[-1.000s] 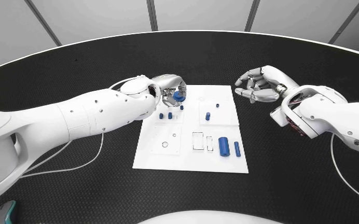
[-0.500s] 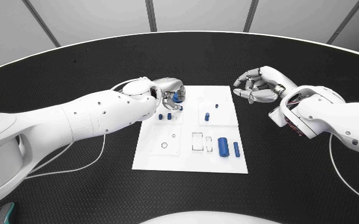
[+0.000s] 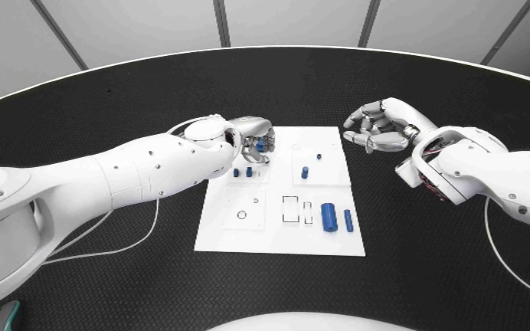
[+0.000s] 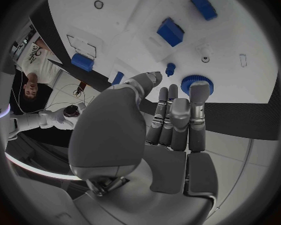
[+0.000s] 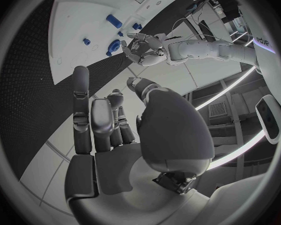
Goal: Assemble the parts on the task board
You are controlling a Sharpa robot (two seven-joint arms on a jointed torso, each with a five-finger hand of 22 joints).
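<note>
The white task board (image 3: 282, 227) lies mid-table. My left hand (image 3: 250, 132) hovers over its far left corner, fingers partly curled. One fingertip (image 4: 198, 91) touches a blue gear (image 4: 188, 81) that sits on the board (image 4: 240, 35), also seen as the gear (image 3: 262, 145) in the head view. The thumb (image 4: 147, 80) stands apart from it, with a small blue peg (image 4: 170, 69) between. My right hand (image 3: 381, 126) hangs off the board's far right corner, loosely curled and holding nothing; its fingers (image 5: 90, 120) are apart.
Blue pegs (image 3: 244, 171) stand near the left hand, another peg (image 3: 305, 171) mid-board. A thick blue cylinder (image 3: 329, 217) and a thin one (image 3: 348, 220) lie at the near right. Two blue blocks (image 4: 170, 31) show in the left wrist view. Black table (image 3: 132, 270) surrounds the board.
The left hand has shifted slightly toward the board's far edge and the gear is still at its fingers. The right hand has hardly moved.
</note>
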